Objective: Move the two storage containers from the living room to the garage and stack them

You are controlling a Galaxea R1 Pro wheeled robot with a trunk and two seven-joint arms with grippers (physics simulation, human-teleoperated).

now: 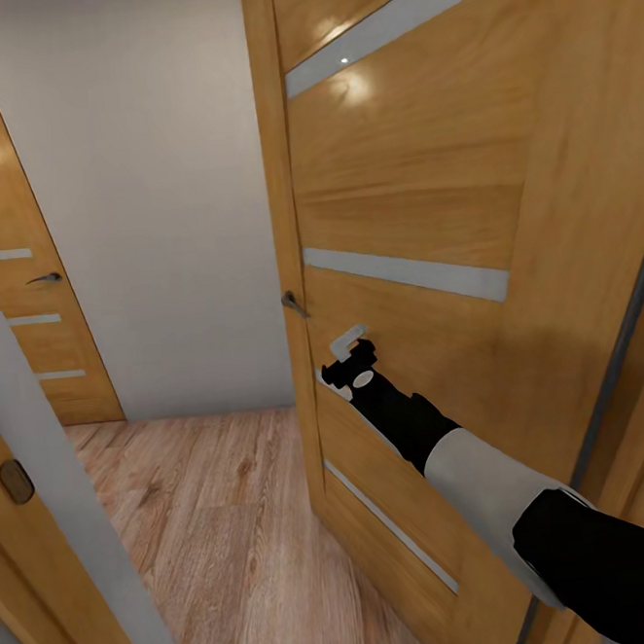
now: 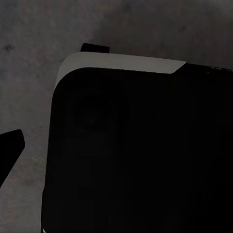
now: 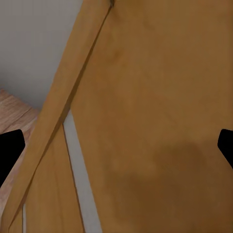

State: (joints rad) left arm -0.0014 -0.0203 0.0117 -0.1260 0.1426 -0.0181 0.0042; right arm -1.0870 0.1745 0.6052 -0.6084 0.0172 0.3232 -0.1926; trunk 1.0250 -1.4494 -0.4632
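Note:
The storage containers are out of view. My right gripper (image 1: 343, 361) reaches forward against the face of a wooden door (image 1: 419, 206) with frosted strips, just below and right of its dark handle (image 1: 294, 304). In the right wrist view its fingertips (image 3: 9, 150) sit far apart at both edges, open and empty, with the door panel (image 3: 145, 121) close in front. The left wrist view looks down on dark grey concrete floor (image 2: 29, 29) beside the robot's black body (image 2: 145, 155); one left fingertip (image 2: 9, 148) shows wide out, holding nothing.
The door stands ajar, its broad face toward me. Beyond it lies a hallway with light wood plank flooring (image 1: 213, 527), a pale wall (image 1: 153, 180) and a second wooden door (image 1: 26, 289). A wooden door frame (image 1: 55, 502) slants close at the left.

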